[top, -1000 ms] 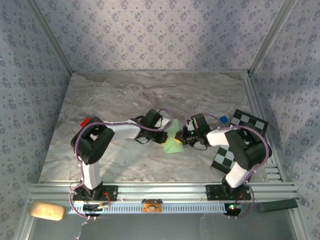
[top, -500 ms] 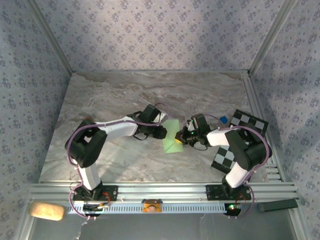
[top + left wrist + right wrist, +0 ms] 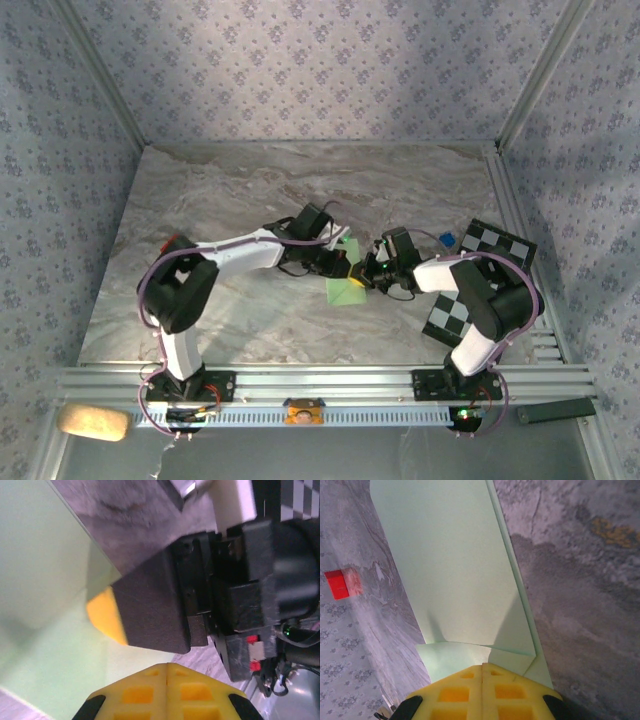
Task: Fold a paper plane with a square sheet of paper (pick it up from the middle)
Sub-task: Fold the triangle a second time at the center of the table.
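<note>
At the centre of the worktop [image 3: 250, 190], the square sheet of paper [image 3: 345, 291] lies flat on the marbled surface. It is pale green and is folded over itself into a narrower, layered shape. The right wrist view shows a long panel with a second layer along its right edge. A short crease crosses the end nearest that camera.

Left claw [image 3: 345, 266]: reaches in from the left, over the upper part of the sheet. In the left wrist view its yellow fingertips [image 3: 150, 692] are pressed together with no gap between them. The green sheet lies to the left of them. Whether the tips touch the paper cannot be told.

Right claw [image 3: 366, 272]: reaches in from the right and meets the left claw just above the sheet's right edge. In the right wrist view its yellow fingertips [image 3: 465, 692] are also pressed together. The creased end of the sheet runs under them. Whether paper is caught between the tips cannot be told. The left wrist view shows one yellow pad of this claw down against the sheet.

Other items:
- A black-and-white checkered board [image 3: 485, 262] lies under the right arm, well apart from the sheet.
- A small red piece [image 3: 170, 243] sits near the left arm's elbow.
- A small blue piece [image 3: 447, 240] lies just beside the board's upper left corner.
</note>
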